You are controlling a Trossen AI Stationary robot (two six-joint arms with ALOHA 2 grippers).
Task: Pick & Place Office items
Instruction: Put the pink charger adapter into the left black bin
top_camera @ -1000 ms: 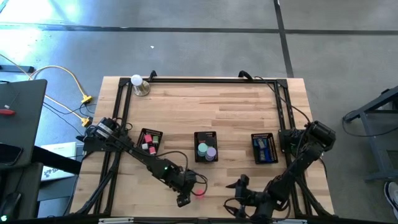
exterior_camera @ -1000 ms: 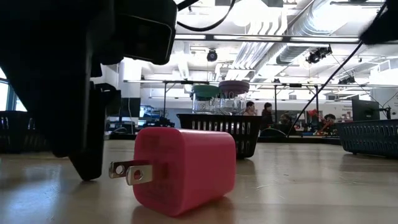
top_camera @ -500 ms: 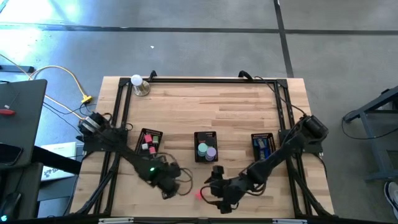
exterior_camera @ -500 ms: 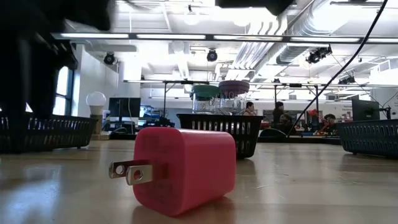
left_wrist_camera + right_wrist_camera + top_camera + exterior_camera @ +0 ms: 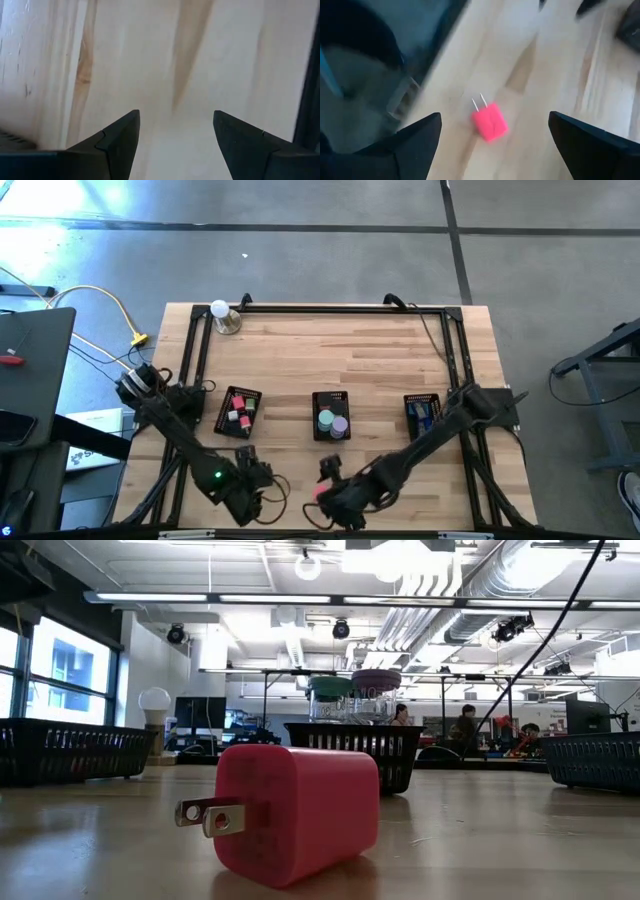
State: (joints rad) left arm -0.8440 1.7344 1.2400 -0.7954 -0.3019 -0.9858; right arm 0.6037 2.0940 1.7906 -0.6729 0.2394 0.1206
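A pink plug block [image 5: 297, 810] lies on its side on the wood near the table's near edge, its two metal prongs [image 5: 205, 818] level above the table. It also shows as the pink block [image 5: 490, 122] and the pink block [image 5: 319, 491]. My right gripper [image 5: 495, 116] is open and hovers above the block without touching it; in the high view my right gripper [image 5: 333, 500] is right beside it. My left gripper [image 5: 176, 114] is open over bare wood, and in the high view my left gripper [image 5: 248, 498] is left of the block by the near edge.
Three black mesh trays stand in a row mid-table. The left tray [image 5: 238, 410] holds red and pink blocks, the middle tray [image 5: 331, 417] clear jars with teal and purple lids, the right tray [image 5: 425, 418] dark blue pieces. A white ball [image 5: 220, 310] on a metal base stands at the far left corner.
My left gripper has drawn away from the pink block toward the table's left and near edge. My right gripper has swung from the near right toward the left and now sits over the block. The block has stayed where it was.
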